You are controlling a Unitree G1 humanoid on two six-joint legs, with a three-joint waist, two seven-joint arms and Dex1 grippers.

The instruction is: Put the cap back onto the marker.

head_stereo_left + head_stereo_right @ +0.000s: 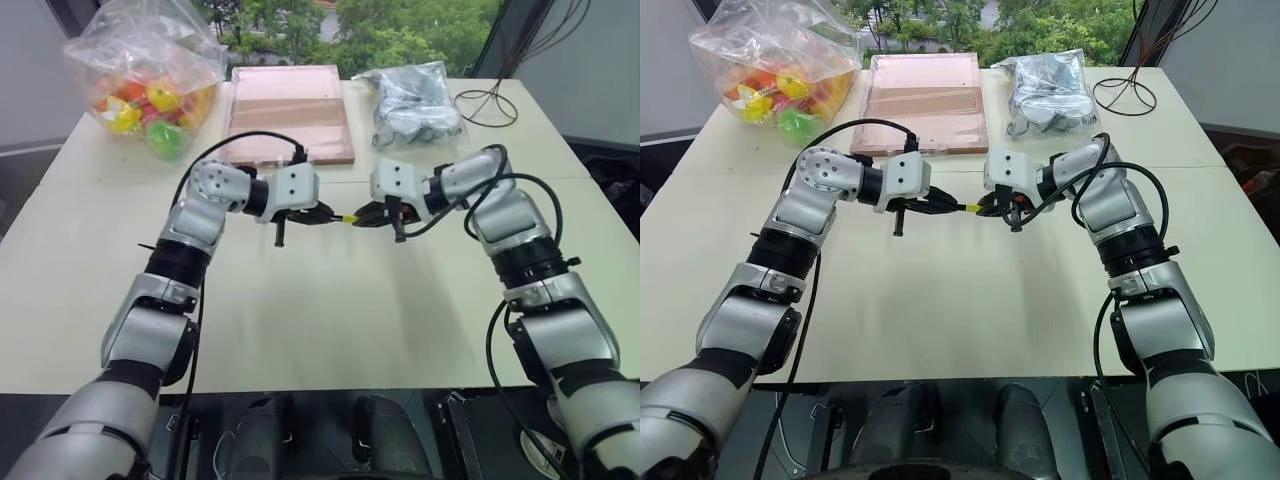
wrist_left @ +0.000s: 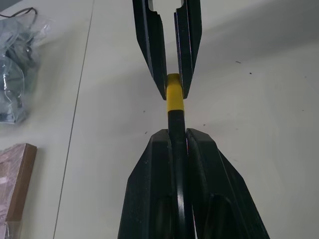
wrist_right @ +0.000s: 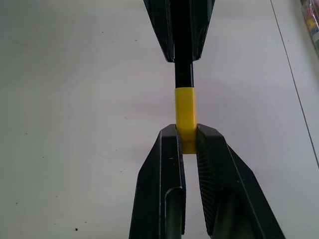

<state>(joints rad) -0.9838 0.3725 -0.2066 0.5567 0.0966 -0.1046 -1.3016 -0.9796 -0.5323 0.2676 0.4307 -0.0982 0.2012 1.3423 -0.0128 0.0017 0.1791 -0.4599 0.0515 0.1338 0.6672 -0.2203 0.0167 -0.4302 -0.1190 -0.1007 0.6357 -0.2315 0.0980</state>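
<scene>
Left pincer (image 2: 177, 137) clamped on the marker (image 2: 175, 122); right pincer (image 3: 188, 134) clamped on the cap (image 3: 185, 112). Both held above the counter (image 1: 300, 300). Cap looks seated on the marker tip; likely remaining: final press, release.

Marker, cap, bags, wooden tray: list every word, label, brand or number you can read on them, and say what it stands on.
None can be read.
The marker and the cap: plain surfaces, no print visible.
The bag of toys and the bag of grey parts: no legible label.
The wooden tray: bare, no markings.
</scene>
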